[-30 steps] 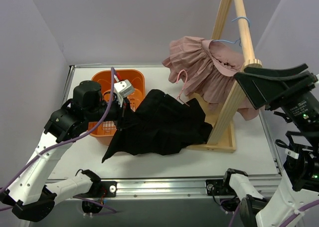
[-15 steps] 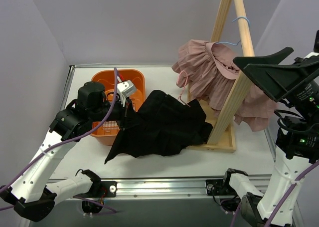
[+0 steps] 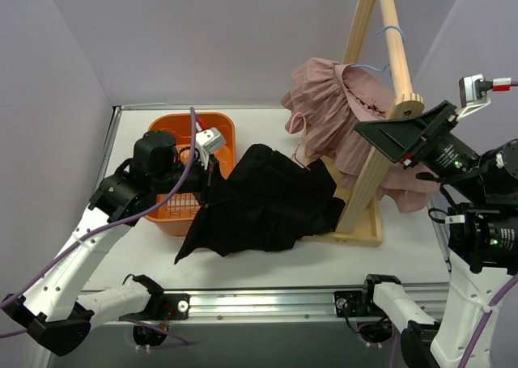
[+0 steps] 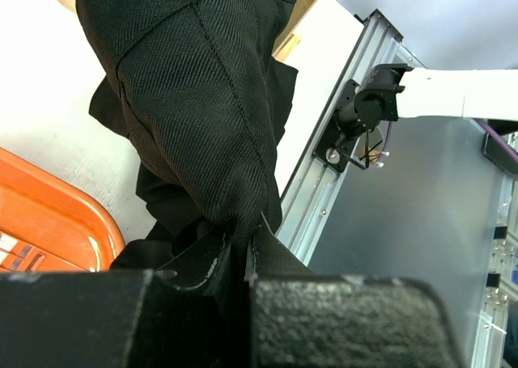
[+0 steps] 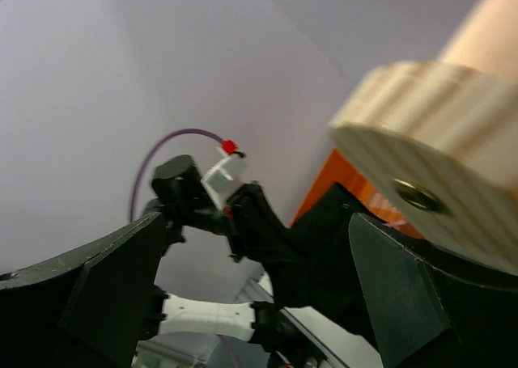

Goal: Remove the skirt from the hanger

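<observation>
Skirt (image 3: 267,202) clamped in left gripper (image 4: 247,256), seemingly the pull-off step.
Right gripper (image 3: 398,137) gapes empty; next, steady the pink hanger (image 3: 290,127).

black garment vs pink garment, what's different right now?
1. Pose: the black garment lies heaped on the table; the pink garment hangs from a blue hanger on the wooden rack.
2. Grip: the left pincer is shut on the black garment's edge; the pink garment is unheld, with the right pincer open beside the rack.
3. Look: the black garment is plain twill, the pink garment ruffled.
Shared: both are soft cloth.
</observation>
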